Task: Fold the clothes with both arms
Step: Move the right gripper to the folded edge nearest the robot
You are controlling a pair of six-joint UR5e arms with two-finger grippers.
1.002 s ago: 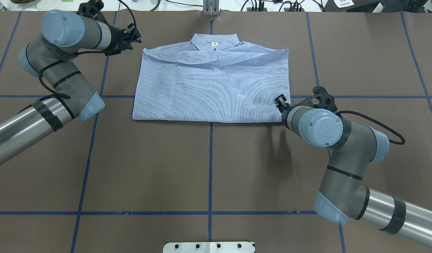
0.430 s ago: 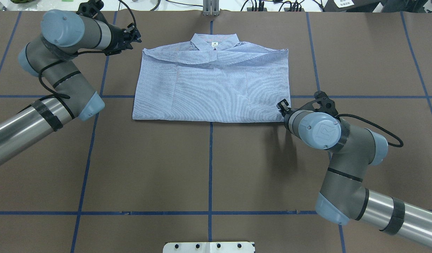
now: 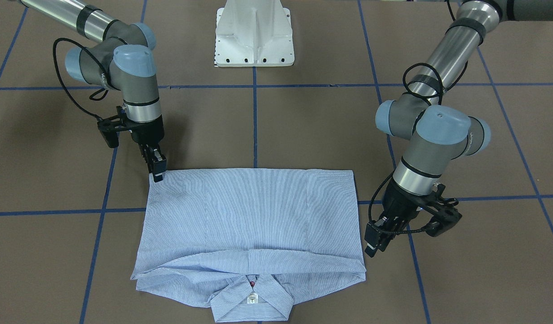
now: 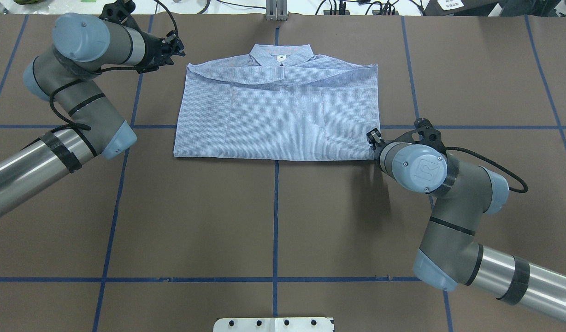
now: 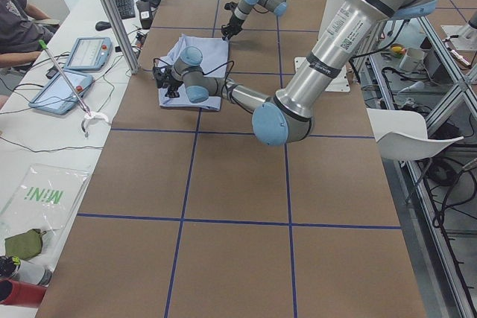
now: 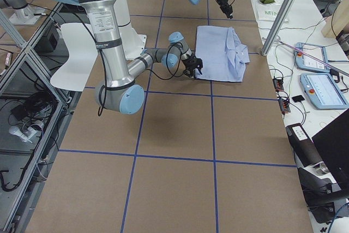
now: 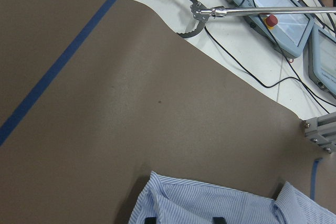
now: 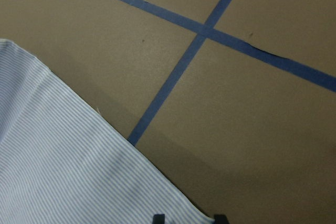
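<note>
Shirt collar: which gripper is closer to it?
Left. The left gripper sits just off the shirt, level with the collar; the right gripper is at its opposite bottom corner.

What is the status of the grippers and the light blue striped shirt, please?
Left black two-finger gripper open, beside collar-end corner. Right gripper open, at hem corner. Light blue striped shirt folded flat, ungripped. Nothing blocking.

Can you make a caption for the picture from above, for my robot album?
Left gripper and right gripper poised near opposite corners of the folded striped shirt.
</note>
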